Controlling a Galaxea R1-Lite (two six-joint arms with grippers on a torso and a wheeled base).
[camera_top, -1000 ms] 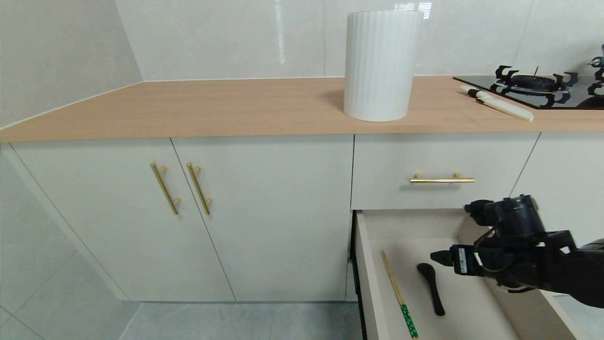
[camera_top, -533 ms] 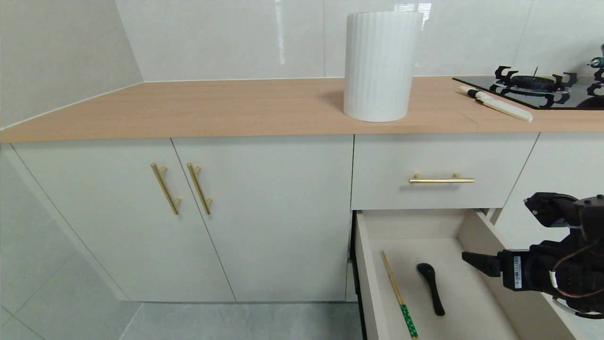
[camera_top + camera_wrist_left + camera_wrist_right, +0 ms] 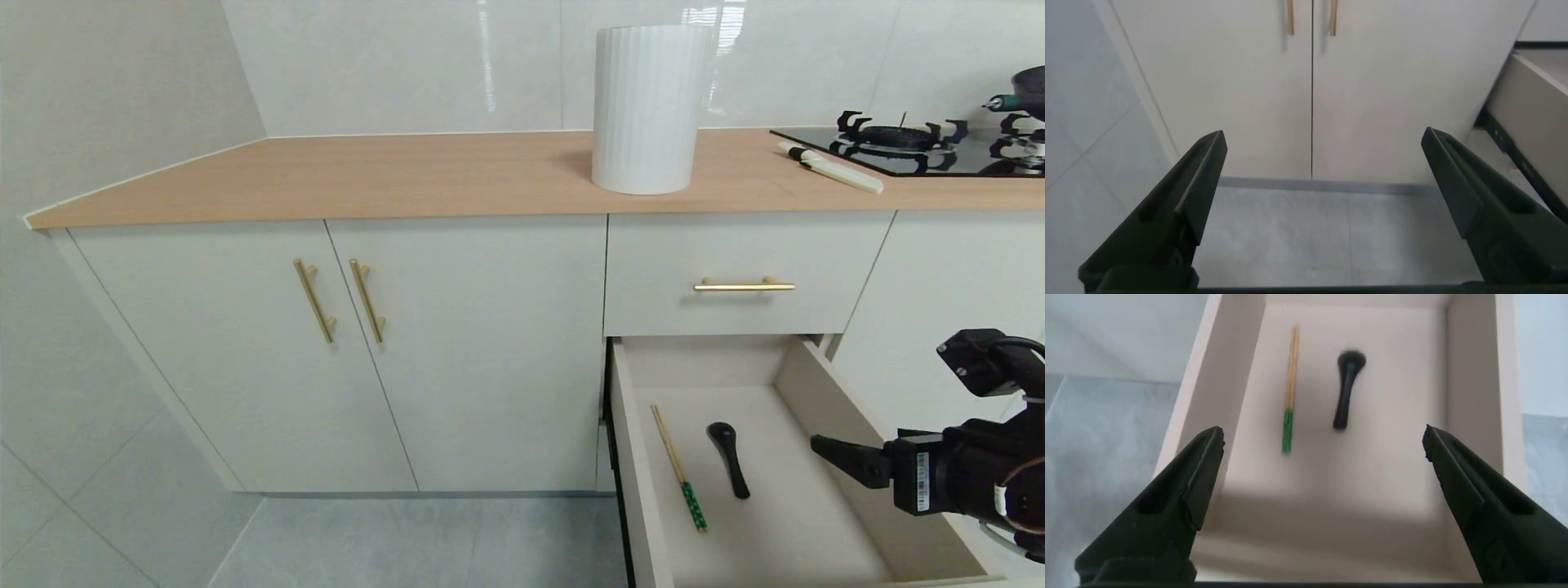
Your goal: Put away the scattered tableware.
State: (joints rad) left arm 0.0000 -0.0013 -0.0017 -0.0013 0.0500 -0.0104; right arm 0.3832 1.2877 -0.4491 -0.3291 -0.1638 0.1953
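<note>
Lying in the smooth drawer [image 3: 633, 465]: slender wooden chopsticks [image 3: 676, 468], rounded black spoon [image 3: 729, 460].

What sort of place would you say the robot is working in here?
Most likely a home kitchen: a gas hob sits at the end of a wooden countertop over pale cabinets, and the open drawer below holds chopsticks and a black spoon.

countertop [image 3: 367, 175]: matt wood | wall tiles [image 3: 408, 65]: glossy | chopsticks [image 3: 676, 467]: wood | drawer handle [image 3: 743, 286]: brassy metal
</note>
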